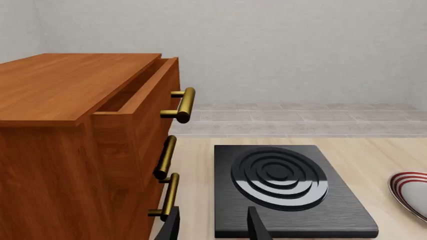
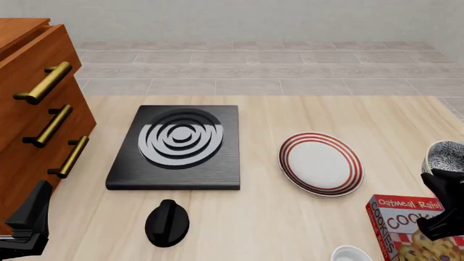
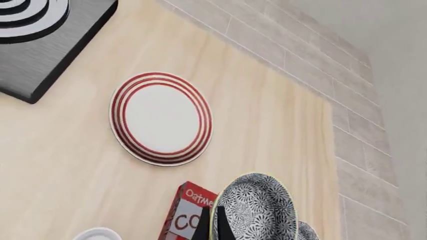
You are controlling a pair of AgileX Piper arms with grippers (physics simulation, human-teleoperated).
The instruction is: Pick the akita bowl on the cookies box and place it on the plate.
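Right claw (image 3: pixel 209 226) is pinched shut on the akita bowl (image 3: pixel 257 210) rim, holding it up above the cookies box (image 2: pixel 413 228), clear to swing over the plate (image 2: pixel 320 163). Left claw (image 1: pixel 213 227) sits open, empty.

Plate (image 2: pixel 320 163) right of stove slab (image 2: pixel 177 147), cookies box (image 2: pixel 413 227) nearer.

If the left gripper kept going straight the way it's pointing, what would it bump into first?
Probably the black slab with raised rings, lying right ahead of the left gripper. The wooden drawer cabinet stands off to one side.
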